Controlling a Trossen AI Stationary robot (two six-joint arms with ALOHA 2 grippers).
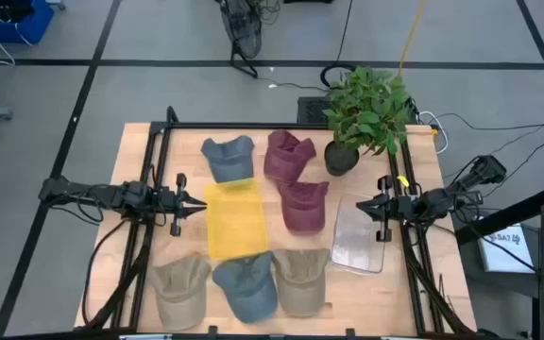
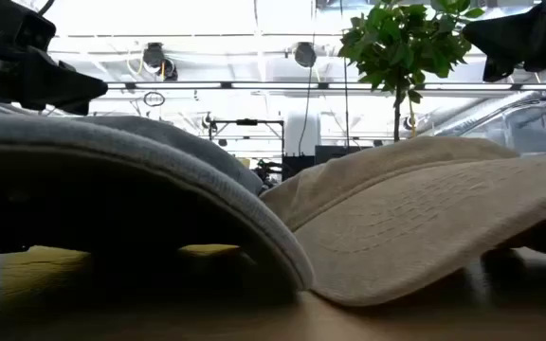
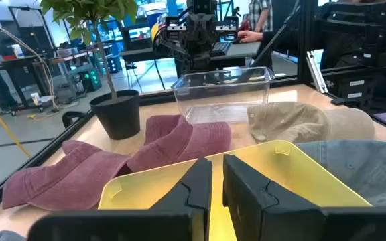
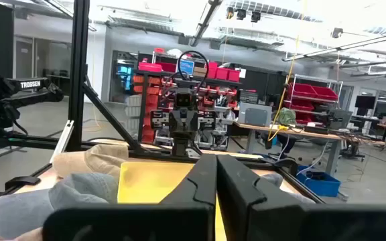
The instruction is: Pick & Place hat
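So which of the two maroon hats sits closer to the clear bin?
The lower maroon hat, right beside the clear bin. The other maroon hat lies farther up the table, next to the potted plant.

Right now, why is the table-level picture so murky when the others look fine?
Low view: two cap brims, a blue-grey cap and a tan cap, sit right against the lens, soft and shadowed against the bright, washed-out room behind. High view: evenly lit. Left wrist view: the clear bin catches faint reflections.
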